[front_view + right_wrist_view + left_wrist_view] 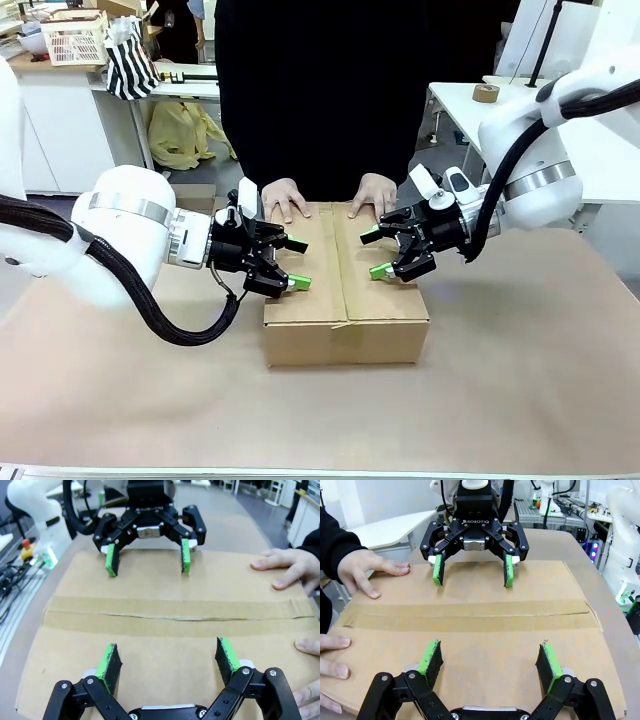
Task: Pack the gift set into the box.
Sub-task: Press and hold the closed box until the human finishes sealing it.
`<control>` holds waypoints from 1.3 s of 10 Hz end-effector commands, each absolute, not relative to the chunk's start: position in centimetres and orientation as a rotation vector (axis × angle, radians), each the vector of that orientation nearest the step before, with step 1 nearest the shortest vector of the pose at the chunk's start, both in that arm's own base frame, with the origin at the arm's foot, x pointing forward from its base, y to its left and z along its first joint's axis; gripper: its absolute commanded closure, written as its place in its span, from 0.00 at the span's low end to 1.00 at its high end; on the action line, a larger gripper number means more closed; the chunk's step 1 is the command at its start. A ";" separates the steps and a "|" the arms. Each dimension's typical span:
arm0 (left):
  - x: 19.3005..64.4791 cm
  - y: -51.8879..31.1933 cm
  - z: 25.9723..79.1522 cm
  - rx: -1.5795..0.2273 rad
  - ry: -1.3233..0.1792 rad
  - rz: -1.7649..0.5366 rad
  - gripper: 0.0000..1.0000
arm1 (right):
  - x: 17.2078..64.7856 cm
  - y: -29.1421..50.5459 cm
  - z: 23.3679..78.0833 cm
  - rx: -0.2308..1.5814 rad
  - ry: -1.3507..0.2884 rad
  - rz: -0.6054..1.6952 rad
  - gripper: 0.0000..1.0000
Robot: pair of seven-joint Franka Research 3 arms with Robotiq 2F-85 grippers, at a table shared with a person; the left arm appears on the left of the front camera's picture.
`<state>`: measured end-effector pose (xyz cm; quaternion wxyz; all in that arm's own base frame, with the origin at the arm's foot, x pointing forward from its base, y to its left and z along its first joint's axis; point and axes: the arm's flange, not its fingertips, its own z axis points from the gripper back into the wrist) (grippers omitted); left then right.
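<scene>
Left claw: spread, empty, held over the left half of the box. Box: flaps closed, tape along the seam, standing mid-desk; a person's hands rest on its far edge. Right claw: spread, empty, over the right half. Recommendation: press both flaps evenly, pads flat, clear of the person's fingers and without denting the top.
</scene>
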<state>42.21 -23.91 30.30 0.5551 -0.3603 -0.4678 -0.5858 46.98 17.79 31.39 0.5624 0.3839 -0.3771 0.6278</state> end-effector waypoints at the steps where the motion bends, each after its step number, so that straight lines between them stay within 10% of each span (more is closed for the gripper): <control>1: 41.9 -23.8 30.1 -0.844 -1.095 -1.394 0.00 | 46.9 17.8 31.3 0.902 -0.889 1.480 0.00; 13: 41.9 -23.8 30.1 -0.844 -1.095 -1.394 0.00 | 46.9 17.8 31.3 0.902 -0.889 1.480 0.00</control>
